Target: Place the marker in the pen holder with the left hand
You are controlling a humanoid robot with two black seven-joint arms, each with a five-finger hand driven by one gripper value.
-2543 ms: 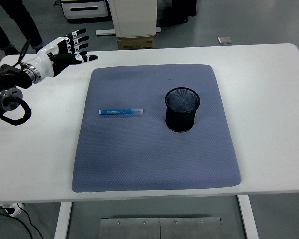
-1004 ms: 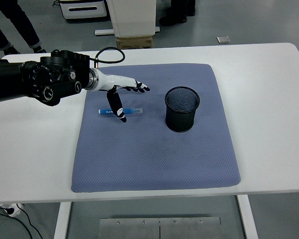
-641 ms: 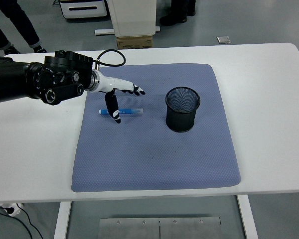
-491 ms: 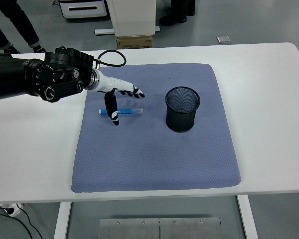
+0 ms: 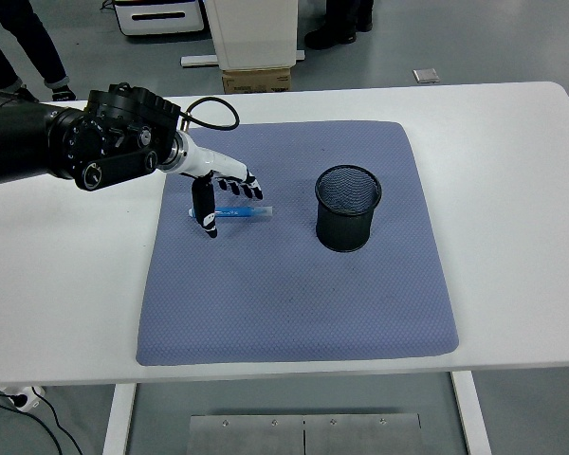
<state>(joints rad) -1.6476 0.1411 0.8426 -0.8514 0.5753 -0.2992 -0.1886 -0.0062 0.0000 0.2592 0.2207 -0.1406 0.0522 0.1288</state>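
Left robot hand: reaches in from the left over the blue marker's left end. Its fingers are spread and only loosely bent, so it stands apart and clamps nothing. The thumb hangs down on the near side of the marker with its tip at or close to the mat; the other fingertips fan out over the far side, above the barrel.

Why so held: thumb on one side and fingers on the other bracket the barrel, which reads as the set-up for a pinch across its width. Whether any finger already touches the marker cannot be told from this height.

Marker: lies flat on the mat, pointing left to right, its left tip just showing past the thumb. It is not yet lifted.

Mat: a grey-blue pad covering the middle of the tabletop, a soft bed under both objects that should keep the marker from rolling.

Pen holder: black mesh cup, upright on the mat, mouth open and apparently empty. It stands to the right of the marker, apart from it, with bare mat between.

Step in hand: closing on the marker; lift, carry right and drop into the cup all remain.

Risk: a thin round barrel flat on a soft pad may roll away from the fingertips.

Tabletop: white, bare around the mat.

Right robot hand: out of sight.
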